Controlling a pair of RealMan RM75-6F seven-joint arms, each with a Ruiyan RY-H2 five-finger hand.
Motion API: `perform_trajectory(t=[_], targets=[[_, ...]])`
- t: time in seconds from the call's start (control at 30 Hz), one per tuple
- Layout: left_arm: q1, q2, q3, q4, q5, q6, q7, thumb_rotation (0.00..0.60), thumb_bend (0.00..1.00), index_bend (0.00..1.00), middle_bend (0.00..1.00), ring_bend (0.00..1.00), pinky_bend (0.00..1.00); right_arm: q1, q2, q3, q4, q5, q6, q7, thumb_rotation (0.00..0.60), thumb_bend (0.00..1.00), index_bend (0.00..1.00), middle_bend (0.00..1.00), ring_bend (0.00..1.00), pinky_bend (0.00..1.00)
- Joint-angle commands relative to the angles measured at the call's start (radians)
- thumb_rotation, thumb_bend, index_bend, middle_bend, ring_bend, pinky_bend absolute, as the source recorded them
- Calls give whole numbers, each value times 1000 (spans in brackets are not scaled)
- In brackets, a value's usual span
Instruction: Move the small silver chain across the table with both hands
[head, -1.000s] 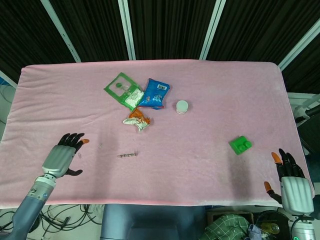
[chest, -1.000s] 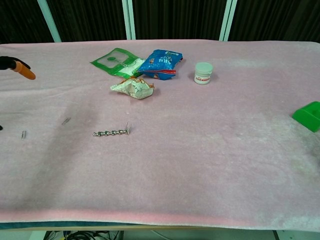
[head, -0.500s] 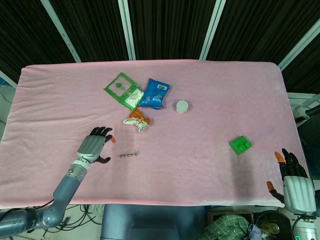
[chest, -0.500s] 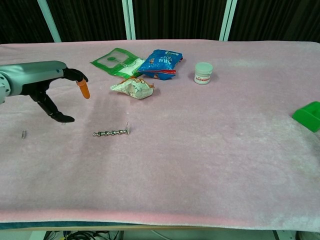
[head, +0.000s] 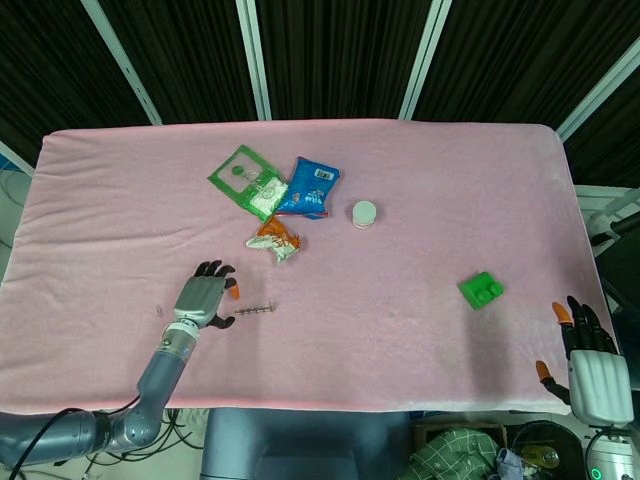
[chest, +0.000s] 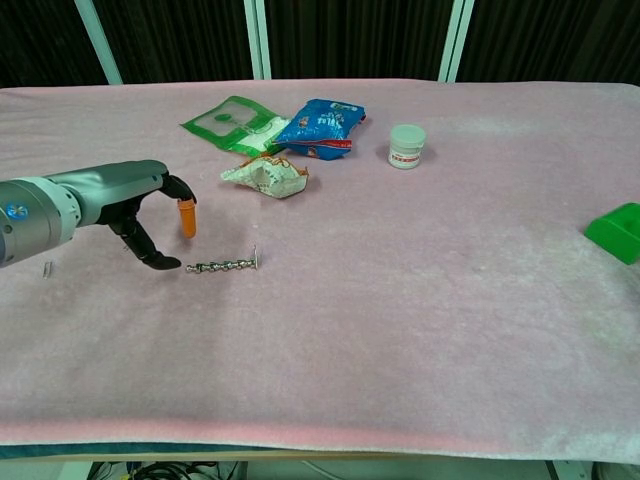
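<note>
The small silver chain (head: 256, 311) (chest: 224, 265) lies stretched out on the pink cloth, left of centre near the front. My left hand (head: 204, 298) (chest: 140, 203) hovers right beside the chain's left end, fingers spread and empty, the thumb tip almost at the chain. My right hand (head: 588, 352) shows only in the head view, off the table's front right corner, fingers apart and holding nothing.
Behind the chain lie a green packet (head: 248, 181), a blue packet (head: 309, 186) and a crumpled orange-white wrapper (head: 275, 240). A white jar (head: 364, 213) stands mid-table. A green block (head: 480, 291) sits at the right. A tiny metal bit (chest: 46, 268) lies left of my left hand.
My left hand has travelled right, from the table's left front to the chain's left end. The right hand has moved slightly right. The chain has not moved.
</note>
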Motion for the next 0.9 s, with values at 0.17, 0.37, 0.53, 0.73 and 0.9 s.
perform_trajectory(t=[0.17,0.37,0.53,0.73,0.9], targets=[[-13,-19,19,23,-2,11,18,600,241,492,158,0,0,-4,0,7,1,6,-4,6,600,193,87,0,17,218],[-23,-44,46,43,24,40,59,600,242,496,159,0,0,-5,-1,11,2,9,-10,12,600,192,87,0,18,218],[-31,-74,71,75,42,81,117,600,246,508,160,0,0,-8,0,18,1,20,-13,22,600,192,88,0,17,218],[-28,-100,76,101,51,107,135,600,276,527,164,0,0,-11,3,25,1,24,-12,32,600,192,87,0,18,218],[-28,-118,76,116,51,102,138,600,276,533,165,0,0,-12,5,29,2,26,-13,39,600,192,87,0,18,218]])
